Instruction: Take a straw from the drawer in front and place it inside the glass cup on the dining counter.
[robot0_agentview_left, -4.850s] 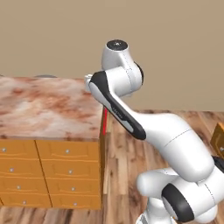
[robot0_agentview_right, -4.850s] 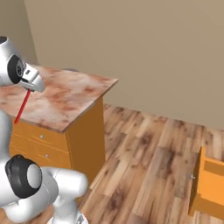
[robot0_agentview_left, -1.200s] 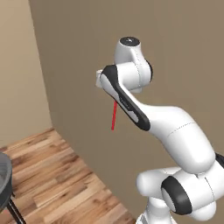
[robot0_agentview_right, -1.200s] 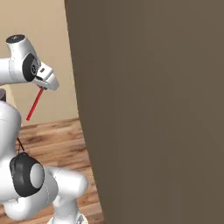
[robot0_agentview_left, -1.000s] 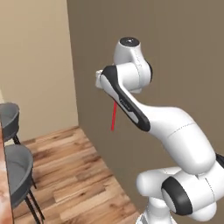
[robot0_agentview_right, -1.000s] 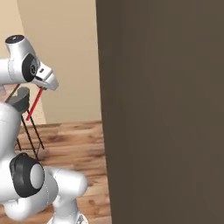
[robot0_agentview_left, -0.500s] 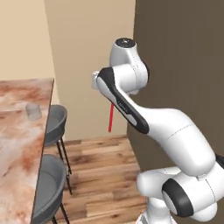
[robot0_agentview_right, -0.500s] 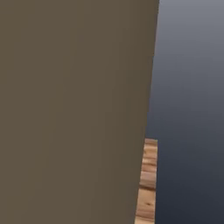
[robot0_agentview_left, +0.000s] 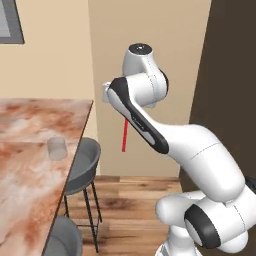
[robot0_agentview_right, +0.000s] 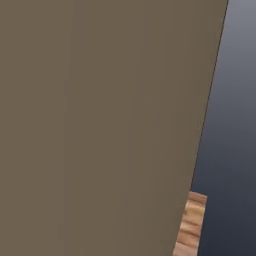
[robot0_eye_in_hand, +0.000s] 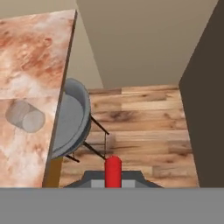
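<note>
My gripper (robot0_eye_in_hand: 113, 180) is shut on the red straw (robot0_eye_in_hand: 113, 169), which points away from the hand toward the floor. In the left base view the straw (robot0_agentview_left: 124, 136) hangs nearly upright below the raised hand, whose fingers are hidden behind the forearm. The clear glass cup (robot0_agentview_left: 56, 148) stands near the right edge of the marble dining counter (robot0_agentview_left: 25, 125), left of the straw and lower. From the hand, the glass cup (robot0_eye_in_hand: 25, 116) lies at the left on the dining counter (robot0_eye_in_hand: 35, 52). The drawer is out of view.
Two grey stools (robot0_agentview_left: 82, 161) (robot0_agentview_left: 62, 241) stand along the counter's edge, between the counter and the arm; one stool (robot0_eye_in_hand: 72, 120) sits just below the hand. Wood floor (robot0_eye_in_hand: 140, 122) lies beyond. A dark wall (robot0_agentview_left: 230, 75) is close on the right and fills the right base view (robot0_agentview_right: 100, 125).
The whole picture has shifted because the base has moved: the counter, cup and stools now sit closer and further right. The straw stays in the shut gripper, the arm's pose unchanged.
</note>
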